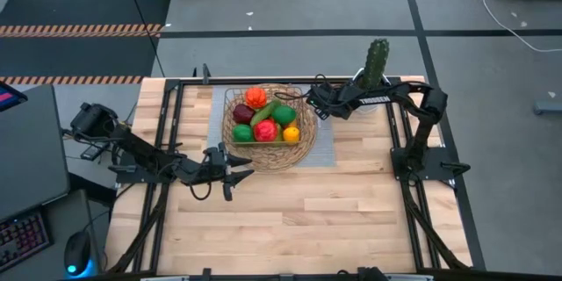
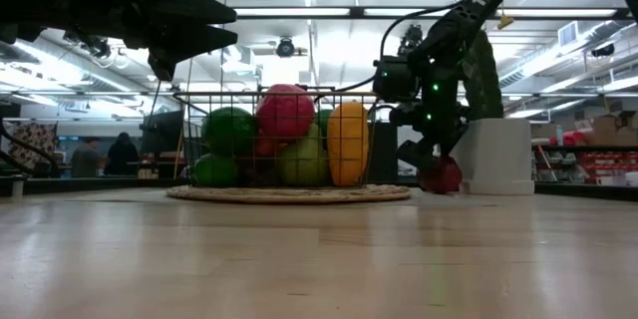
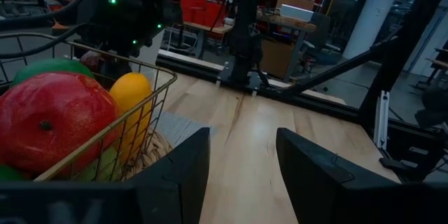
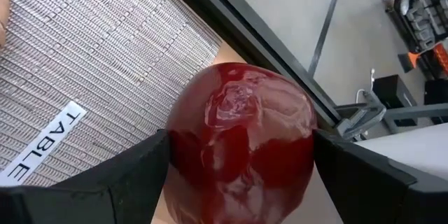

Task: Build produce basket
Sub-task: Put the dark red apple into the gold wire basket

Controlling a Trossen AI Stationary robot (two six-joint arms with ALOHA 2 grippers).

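Note:
The tan wicker basket (image 1: 299,154) with its wire centre (image 3: 140,122) sits on a grey mat at the table's far middle. It holds several toy fruits (image 1: 265,128): red, green, orange, yellow and dark purple. My right gripper (image 1: 318,105) is beside the basket's far right side, shut on a glossy red fruit (image 4: 241,140), which also shows in the low view (image 2: 442,175). My left gripper (image 1: 230,176) is open and empty, just off the basket's near left side (image 3: 241,175). My right gripper pinches the red fruit's two opposite sides (image 4: 183,155) between its two fingers, which slant down over the mat. The fruit sits low by the mat (image 2: 442,175); I cannot tell whether it rests on it or hangs just clear.
A tall green cactus (image 1: 377,61) in a white pot (image 2: 493,155) stands at the far right, close behind my right gripper. The grey mat (image 1: 323,145) lies under the basket. Bare wood (image 1: 307,219) fills the table's near half. People show in the room beyond (image 2: 122,152).

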